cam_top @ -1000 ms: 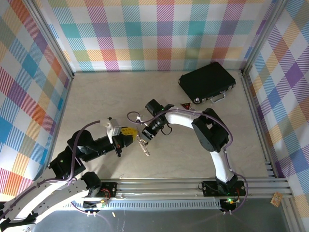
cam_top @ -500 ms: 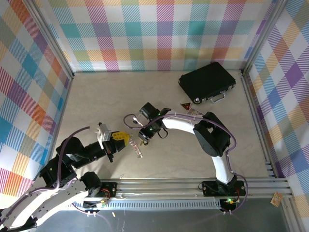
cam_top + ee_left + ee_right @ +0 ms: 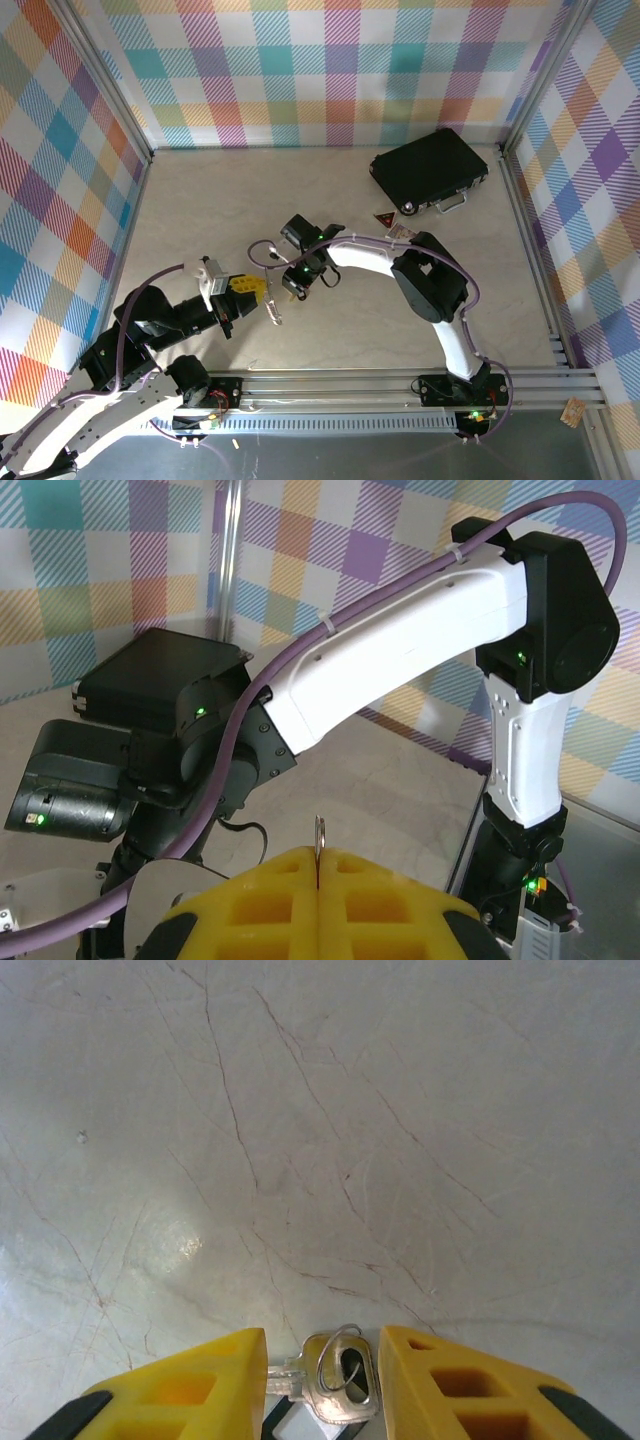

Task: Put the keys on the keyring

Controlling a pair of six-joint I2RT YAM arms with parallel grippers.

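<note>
Mid-table, my left gripper (image 3: 318, 858) is clamped on the keyring (image 3: 318, 830). My right gripper (image 3: 322, 1348) has its jaws narrow either side of the keys (image 3: 340, 1388); I cannot tell whether they grip.

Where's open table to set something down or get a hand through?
Free: the far-left table between the left wall and the black case; also the near-right, between the right arm and side rail. Crowded: centre, where left gripper, pinching the keyring, is up above the table and right gripper is at the keys.
</note>
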